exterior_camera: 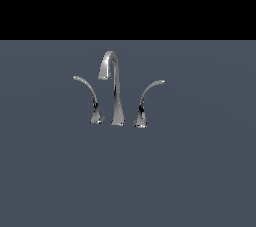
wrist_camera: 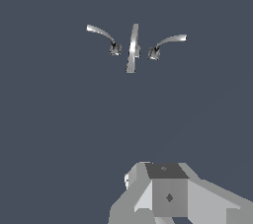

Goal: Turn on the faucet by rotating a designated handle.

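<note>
The chrome faucet stands on the grey floor, with its tall hooked spout (exterior_camera: 116,93) in the middle. The handle (exterior_camera: 90,91) is the slim lever on the exterior view's left, its tip pointing left. A slightly bigger mirror-image lever (exterior_camera: 145,98) stands on the exterior view's right. In the wrist view I see the spout (wrist_camera: 132,48), the handle (wrist_camera: 101,33) and the other lever (wrist_camera: 168,40) from above and well ahead. My gripper (wrist_camera: 164,178) shows only as a grey block at the picture's edge, far from the faucet. It touches nothing.
A flat grey floor (exterior_camera: 200,171) lies all around the faucet. Black background fills the upper part of the exterior view. The arm does not show in the exterior view.
</note>
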`<state>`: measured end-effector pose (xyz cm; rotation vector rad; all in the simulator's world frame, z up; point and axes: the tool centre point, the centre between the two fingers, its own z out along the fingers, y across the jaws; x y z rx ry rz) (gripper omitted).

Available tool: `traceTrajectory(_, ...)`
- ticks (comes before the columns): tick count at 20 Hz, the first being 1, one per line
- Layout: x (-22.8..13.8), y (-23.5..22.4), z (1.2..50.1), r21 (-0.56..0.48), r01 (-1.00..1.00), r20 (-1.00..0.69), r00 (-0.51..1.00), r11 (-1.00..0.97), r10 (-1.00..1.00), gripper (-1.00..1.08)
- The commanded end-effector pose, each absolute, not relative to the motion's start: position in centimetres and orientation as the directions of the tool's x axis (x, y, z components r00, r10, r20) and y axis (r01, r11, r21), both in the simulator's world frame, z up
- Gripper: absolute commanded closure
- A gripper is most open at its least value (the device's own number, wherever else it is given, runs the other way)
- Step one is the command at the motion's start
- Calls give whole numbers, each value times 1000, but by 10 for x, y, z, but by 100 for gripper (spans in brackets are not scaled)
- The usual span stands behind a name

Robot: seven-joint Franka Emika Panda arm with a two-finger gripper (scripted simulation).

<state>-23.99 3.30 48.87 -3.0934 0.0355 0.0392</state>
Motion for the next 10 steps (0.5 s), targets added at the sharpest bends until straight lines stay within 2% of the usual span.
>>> traceTrajectory(1,-232,35,486,-61,-51,-32,998,-997,-49,108)
traceTrajectory(10,-187,50,466,-123,-221,-79,974,-968,-212,108)
